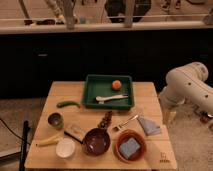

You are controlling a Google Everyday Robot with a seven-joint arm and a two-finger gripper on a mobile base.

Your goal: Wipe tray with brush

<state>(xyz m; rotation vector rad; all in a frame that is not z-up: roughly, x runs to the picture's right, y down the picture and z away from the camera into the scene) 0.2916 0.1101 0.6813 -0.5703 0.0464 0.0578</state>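
The dark green tray (90,92) stands at the back middle of the wooden table. The whitish brush (111,98) lies inside it near the front wall, lengthwise, head to the left. A small orange ball (116,85) also lies in the tray, towards the back right. My white arm (189,84) comes in from the right. My gripper (170,117) hangs high beside the table's right edge, well to the right of the tray and apart from the brush.
In front of the tray are a green chili (67,104), a small dark bowl (55,120), a banana (49,141), a white bowl (65,148), a maroon bowl (96,141), a tan block (75,132), a metal fork (125,123), a grey cloth (149,126) and a brown-orange bowl (120,150) holding a blue sponge.
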